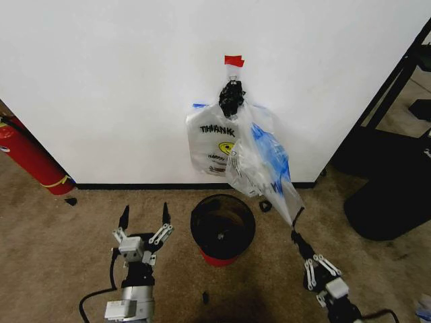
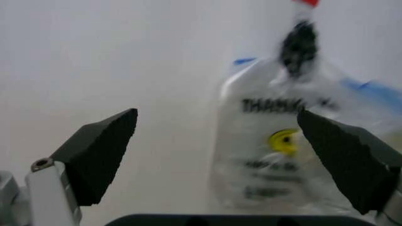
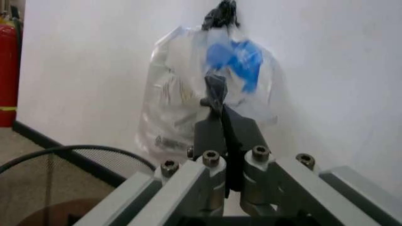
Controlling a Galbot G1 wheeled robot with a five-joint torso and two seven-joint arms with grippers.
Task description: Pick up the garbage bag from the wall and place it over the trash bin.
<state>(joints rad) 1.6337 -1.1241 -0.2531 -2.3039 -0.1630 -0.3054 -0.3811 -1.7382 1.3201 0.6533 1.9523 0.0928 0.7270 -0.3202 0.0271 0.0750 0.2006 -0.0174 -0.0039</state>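
Translucent garbage bag [image 1: 259,161], blue patches. Behind it, white bag [image 1: 212,145], black "THANK" print, yellow smiley. Black trash bin [image 1: 223,225], red base. Red tape [image 1: 234,60] on white wall [image 1: 121,87]. Tan carpet [image 1: 54,242].

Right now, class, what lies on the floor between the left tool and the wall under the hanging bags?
Head view: bare carpet lies between the open left tool and the wall; the trash bin stands off to the side.

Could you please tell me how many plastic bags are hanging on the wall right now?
2. The garbage bag with blue patches hangs in front, its lower corner pinched by the right gripper. A plain printed bag hangs behind it, on the robot's left. More could be hidden behind.
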